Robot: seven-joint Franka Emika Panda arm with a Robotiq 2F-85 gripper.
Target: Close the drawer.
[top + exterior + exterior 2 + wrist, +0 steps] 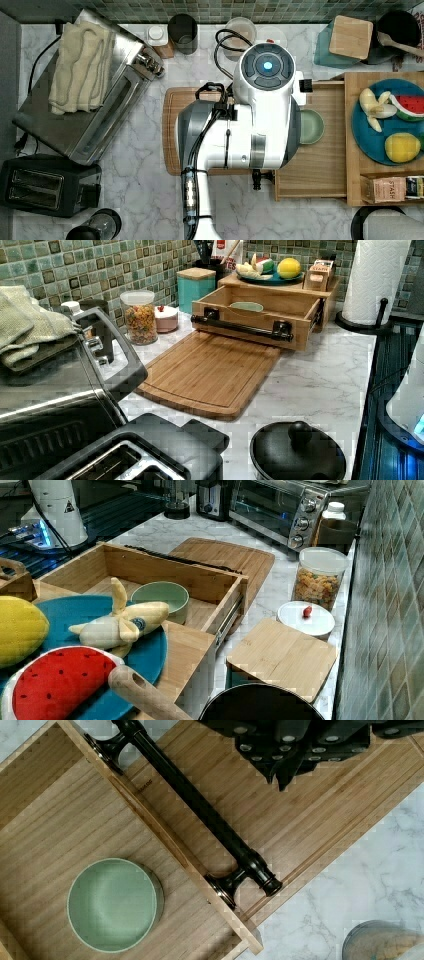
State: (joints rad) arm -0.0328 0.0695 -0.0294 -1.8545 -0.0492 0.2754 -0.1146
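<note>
Drawer [260, 310] stood pulled well out from its cabinet [327, 297], front overhanging the far end of the cutting board [210, 372]. In the wrist view the tool [282, 767] hung above the board, just outside the drawer front and apart from the handle [200, 807]; the fingertips looked drawn together to a narrow point, holding nothing, though the dark housing hid much of them. Green bowl [114, 904] sat inside the drawer, beyond the handle from the tool. Judged risks: a push landing on the round bar could slide off over or under it, the bar being smooth and cylindrical; a push at one end could skew the box on its rails and bind it; a low approach could scrape the board and shift it on the slick surface [320, 385]; a hard shove could rattle the bowl against the back wall or jolt the blue plate [145, 655] of toy fruit above. Materials: drawer of pale, straight-grained wood, shallow, rectangular, raised rims; handle a glossy black bar on two flared posts; board flat, darker wood, juice groove around its edge, rounded corners; bowl matte pale green, round, low-walled; surface white veined marble, polished.
</note>
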